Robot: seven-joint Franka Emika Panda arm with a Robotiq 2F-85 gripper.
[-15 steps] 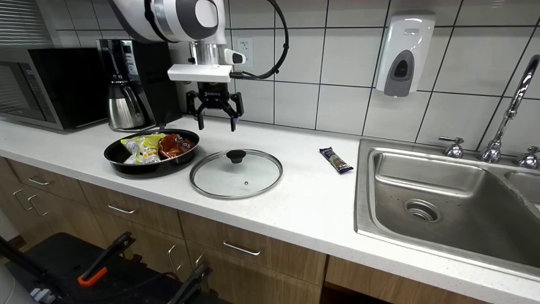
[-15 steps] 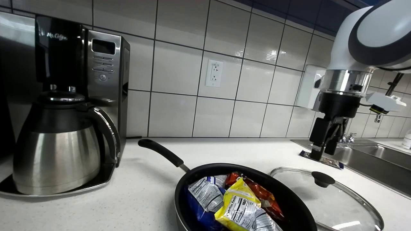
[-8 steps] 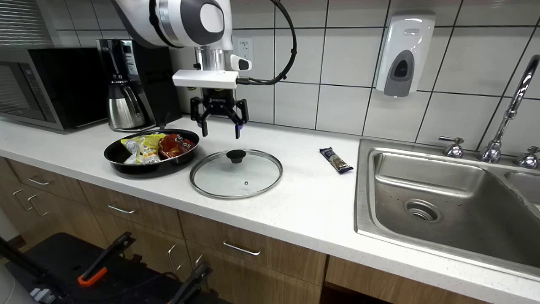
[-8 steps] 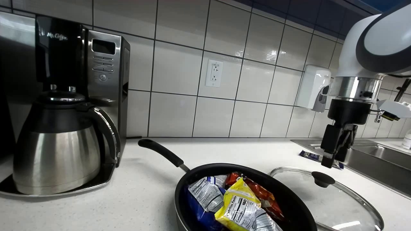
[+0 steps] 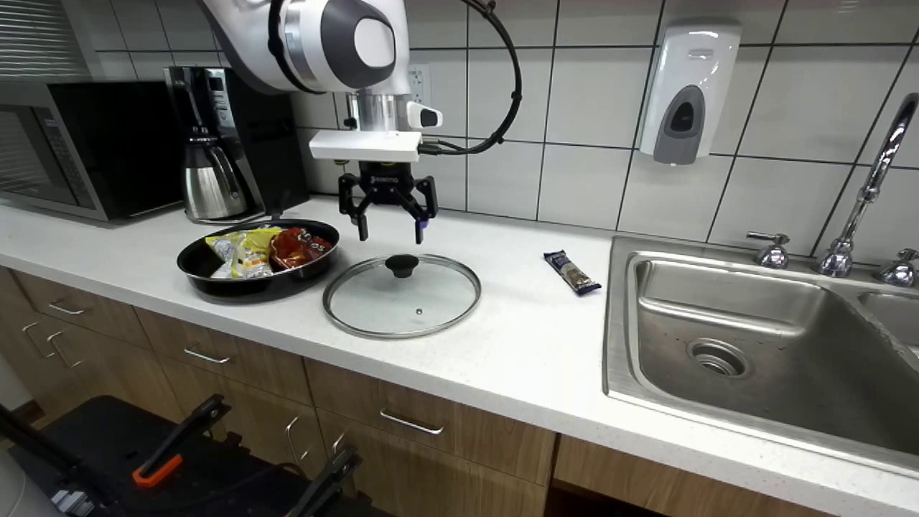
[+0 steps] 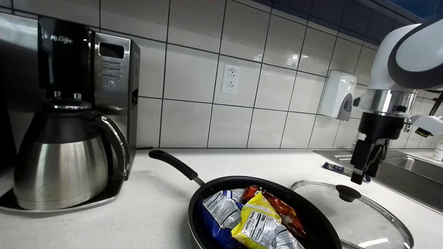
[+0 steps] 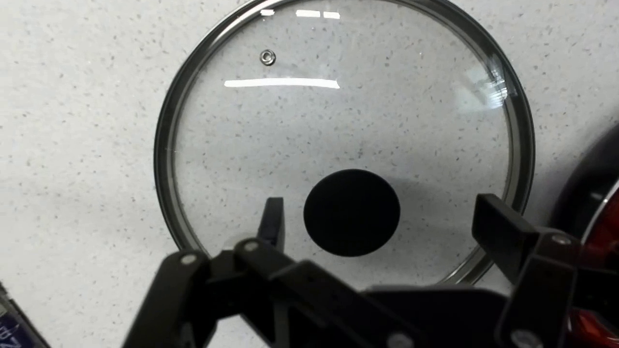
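Wrist view: gripper wide above the glass lid

Lid lies flat on the pale counter, filling mid-frame, its black knob facing up. Knob sits below frame centre, between the fingertips as seen here, nearer the one at frame left. Jaws: spread wide. Small metal vent in the glass, upper left. Black pan enters at the right edge; corner of a wrapped bar at lower left.

In an exterior view, gripper hangs fingers-down, left of centre; visible gap between fingertips and knob. Lid lies just right of the pan. Bar lies right of centre, between lid and steel sink, which takes up the lower right. Soap dispenser on the wall, upper right. Microwave, upper left.

In an exterior view, pan sits at bottom centre, handle pointing to upper left. It holds a yellow bag, a blue bag and a red bag. Coffee maker with steel carafe fills frame left.
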